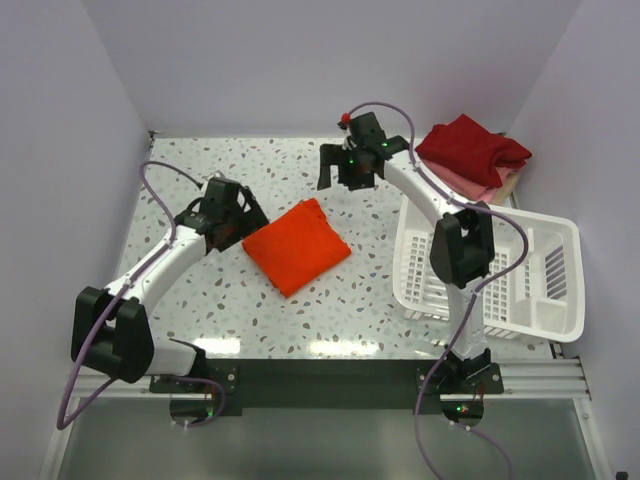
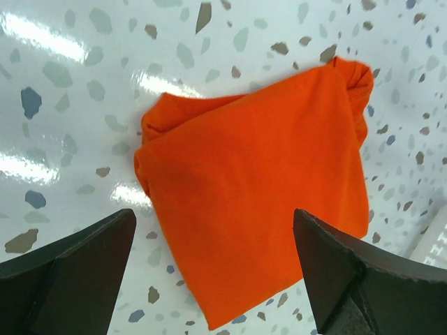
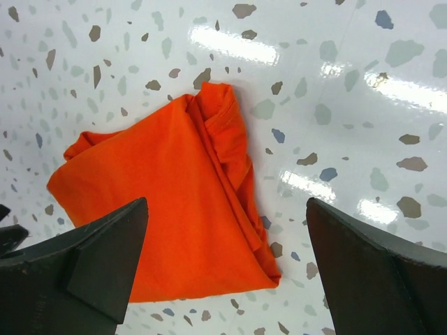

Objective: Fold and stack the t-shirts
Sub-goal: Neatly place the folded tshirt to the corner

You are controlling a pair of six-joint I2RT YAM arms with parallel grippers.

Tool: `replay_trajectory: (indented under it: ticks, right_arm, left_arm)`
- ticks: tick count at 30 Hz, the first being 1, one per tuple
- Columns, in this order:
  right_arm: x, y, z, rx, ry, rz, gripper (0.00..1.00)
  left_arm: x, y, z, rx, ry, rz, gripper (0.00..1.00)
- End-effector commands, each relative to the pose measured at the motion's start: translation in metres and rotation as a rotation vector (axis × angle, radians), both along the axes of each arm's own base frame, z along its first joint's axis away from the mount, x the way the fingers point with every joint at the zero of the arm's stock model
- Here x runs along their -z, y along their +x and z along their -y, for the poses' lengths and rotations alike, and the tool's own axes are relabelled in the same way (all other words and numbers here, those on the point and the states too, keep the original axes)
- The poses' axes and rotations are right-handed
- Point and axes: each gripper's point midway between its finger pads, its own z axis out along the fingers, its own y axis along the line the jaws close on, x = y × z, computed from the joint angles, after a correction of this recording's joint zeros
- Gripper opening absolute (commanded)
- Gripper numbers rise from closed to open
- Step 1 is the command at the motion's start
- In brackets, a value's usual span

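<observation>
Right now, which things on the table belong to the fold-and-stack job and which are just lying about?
Job:
- orange-red t-shirt, folded, in the middle
- dark red t-shirt, on top of the far-right pile
- pink t-shirt, under it
- beige t-shirt, peeking out at the pile's edge

Lying about:
- white lattice basket, near right side

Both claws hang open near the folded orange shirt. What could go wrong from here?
The orange shirt is bunched at one corner, so it may unfold when lifted. The dark red shirt topping the pile lies rumpled, so the orange one might sit crooked or slide off. The right arm reaches past the basket and could bump it.
</observation>
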Motion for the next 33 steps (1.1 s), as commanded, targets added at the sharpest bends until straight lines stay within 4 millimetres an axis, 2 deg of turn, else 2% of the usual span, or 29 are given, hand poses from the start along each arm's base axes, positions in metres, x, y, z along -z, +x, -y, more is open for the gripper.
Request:
replay_trajectory:
  ticks: [1,5,7,10,18,20,27,33]
  right_arm:
    - [-0.029,-0.004,0.003,-0.110,0.139,0.022,0.99]
    - [-0.020,-0.018,0.004,-0.197,0.222,-0.054,0.99]
    - [-0.014,-0.019,0.005,-0.213,0.246,-0.075,0.99]
    - [-0.003,-0.022,0.002,-0.233,0.251,-0.113,0.99]
    - [0.034,-0.024,0.005,-0.236,0.203,-0.181,0.98]
    - [0.037,-0.025,0.005,-0.238,0.187,-0.186,0.98]
    - [0.055,-0.034,-0.004,-0.260,0.127,-0.213,0.99]
    - [0.082,-0.050,-0.011,-0.295,0.049,-0.266,0.98]
  left_arm:
    - [-0.001,-0.009,0.008,0.049,-0.053,0.031,1.00]
    - [0.011,-0.022,0.017,0.101,-0.104,0.025,1.00]
    - [0.023,-0.028,0.016,0.103,-0.106,0.002,1.00]
    - [0.033,-0.036,0.029,0.150,-0.168,-0.015,1.00]
    - [0.061,-0.036,0.038,0.181,-0.193,-0.080,1.00]
    - [0.064,-0.036,0.039,0.186,-0.194,-0.089,1.00]
    - [0.086,-0.042,0.034,0.179,-0.156,-0.157,0.94]
    - [0.097,-0.043,0.035,0.188,-0.155,-0.176,0.82]
